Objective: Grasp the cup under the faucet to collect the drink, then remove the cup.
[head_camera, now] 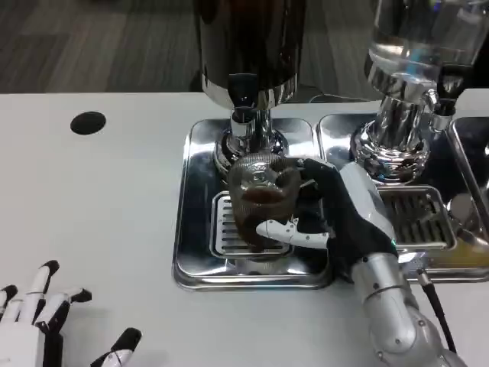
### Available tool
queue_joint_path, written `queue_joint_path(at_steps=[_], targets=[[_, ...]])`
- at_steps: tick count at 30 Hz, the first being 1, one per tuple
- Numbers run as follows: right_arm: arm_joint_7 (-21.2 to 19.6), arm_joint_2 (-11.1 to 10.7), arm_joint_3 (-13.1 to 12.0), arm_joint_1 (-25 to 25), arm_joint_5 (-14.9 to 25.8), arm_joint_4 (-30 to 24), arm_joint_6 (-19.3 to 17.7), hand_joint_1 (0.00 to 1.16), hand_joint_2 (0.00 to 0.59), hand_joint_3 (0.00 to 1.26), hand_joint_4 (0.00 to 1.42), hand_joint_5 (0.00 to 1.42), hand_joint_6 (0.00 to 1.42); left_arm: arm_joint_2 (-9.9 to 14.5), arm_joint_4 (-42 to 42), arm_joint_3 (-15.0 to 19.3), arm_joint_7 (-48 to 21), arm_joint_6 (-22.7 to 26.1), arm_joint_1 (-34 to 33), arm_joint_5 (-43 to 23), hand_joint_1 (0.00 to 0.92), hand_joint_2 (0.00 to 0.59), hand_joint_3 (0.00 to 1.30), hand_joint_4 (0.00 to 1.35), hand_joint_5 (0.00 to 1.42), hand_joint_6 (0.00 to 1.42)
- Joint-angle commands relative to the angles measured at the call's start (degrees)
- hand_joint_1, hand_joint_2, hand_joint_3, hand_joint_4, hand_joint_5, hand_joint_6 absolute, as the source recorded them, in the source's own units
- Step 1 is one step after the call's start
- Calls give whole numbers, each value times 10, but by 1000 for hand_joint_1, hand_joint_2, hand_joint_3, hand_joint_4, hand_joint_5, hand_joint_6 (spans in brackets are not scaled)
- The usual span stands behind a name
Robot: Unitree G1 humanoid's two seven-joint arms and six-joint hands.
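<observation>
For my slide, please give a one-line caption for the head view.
Right hand holds a clear cup of dark drink under the faucet on the steel drip tray.

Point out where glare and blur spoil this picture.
Head view: ceiling light glares off the steel tray and the dispenser base; the clear tank at top right is washed out; the cup in the right hand looks soft, its rim hard to trace; the left hand casts little shadow.
</observation>
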Motion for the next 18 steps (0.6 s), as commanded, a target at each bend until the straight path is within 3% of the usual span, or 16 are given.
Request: queue_joint_path(at_steps=[1, 18], targets=[[2, -8, -14, 21, 5, -61, -2, 793, 147, 574, 701, 616, 486, 3, -4, -3, 1, -5, -7, 5, 0, 164, 454, 40, 238, 163], [30, -42, -36, 104, -8, -203, 42, 795, 147, 574, 707, 618, 498, 4, 1, -18, -8, -5, -36, 13, 0, 165, 448, 32, 232, 150]])
